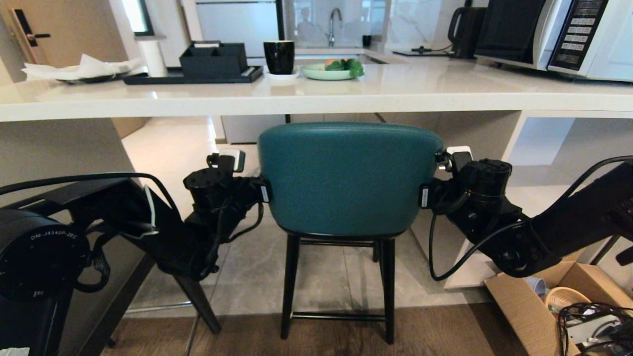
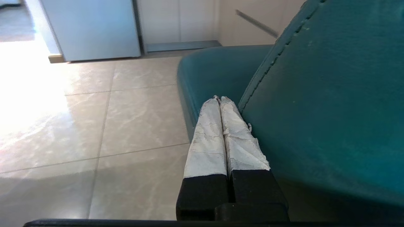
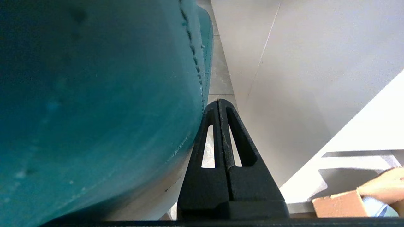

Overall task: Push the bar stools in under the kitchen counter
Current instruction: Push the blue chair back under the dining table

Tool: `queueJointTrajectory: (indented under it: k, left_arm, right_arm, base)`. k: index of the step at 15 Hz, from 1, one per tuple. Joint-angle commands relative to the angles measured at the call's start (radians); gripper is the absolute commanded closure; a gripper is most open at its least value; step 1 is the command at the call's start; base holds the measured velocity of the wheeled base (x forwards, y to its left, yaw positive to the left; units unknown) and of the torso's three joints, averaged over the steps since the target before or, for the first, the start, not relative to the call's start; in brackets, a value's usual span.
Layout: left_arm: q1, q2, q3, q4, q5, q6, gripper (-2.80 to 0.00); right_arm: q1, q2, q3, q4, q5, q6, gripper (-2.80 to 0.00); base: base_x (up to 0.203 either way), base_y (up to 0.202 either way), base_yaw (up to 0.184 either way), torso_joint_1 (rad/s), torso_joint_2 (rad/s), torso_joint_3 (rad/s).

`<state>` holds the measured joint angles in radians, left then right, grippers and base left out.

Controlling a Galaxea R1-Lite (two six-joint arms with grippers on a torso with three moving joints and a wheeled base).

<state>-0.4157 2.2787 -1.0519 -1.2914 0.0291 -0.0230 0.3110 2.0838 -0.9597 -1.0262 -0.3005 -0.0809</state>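
White counter slab (image 1: 316, 101) spans the view; the left gripper (image 2: 220, 100), fingers pressed together and empty, is set against the teal stool's (image 1: 348, 178) back edge; the right gripper (image 3: 218, 102), likewise closed, flanks the opposite edge; even pressure is advised so the stool is driven straight under.

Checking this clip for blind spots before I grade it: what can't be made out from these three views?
- Second bar stool: mostly hidden behind the left arm.
- Teal padded stool: seat hidden behind its curved back in the head view; the wrist views show only a corner, so its depth under the white stone counter is unclear.
- Left gripper and right gripper: both shut beside the backrest; actual contact cannot be confirmed.
- Cardboard box: cut off by the head view's edge.
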Motion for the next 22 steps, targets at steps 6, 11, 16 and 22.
queueJointTrajectory:
  k: [6, 11, 16, 22]
  left_arm:
    - [-0.138, 0.018, -0.022, 0.000, 0.006, 0.002, 0.00]
    - [-0.076, 0.018, -0.034, 0.019, 0.025, 0.018, 0.00]
    - [-0.070, 0.024, -0.096, 0.080, 0.026, 0.033, 0.00]
    - [-0.044, 0.007, -0.041, 0.064, 0.071, 0.032, 0.00]
  right_arm:
    - [-0.079, 0.012, -0.014, 0.000, -0.005, -0.002, 0.00]
    - [-0.067, 0.008, 0.011, -0.007, -0.006, -0.002, 0.00]
    - [-0.064, -0.004, 0.031, -0.028, -0.009, -0.004, 0.00]
    - [-0.064, -0.016, 0.036, -0.028, -0.014, -0.002, 0.00]
  base:
    - [0.000, 0.000, 0.000, 0.000, 0.00, 0.000]
    - [0.000, 0.000, 0.000, 0.000, 0.00, 0.000]
    - [0.000, 0.000, 0.000, 0.000, 0.00, 0.000]
    - [0.000, 0.000, 0.000, 0.000, 0.00, 0.000]
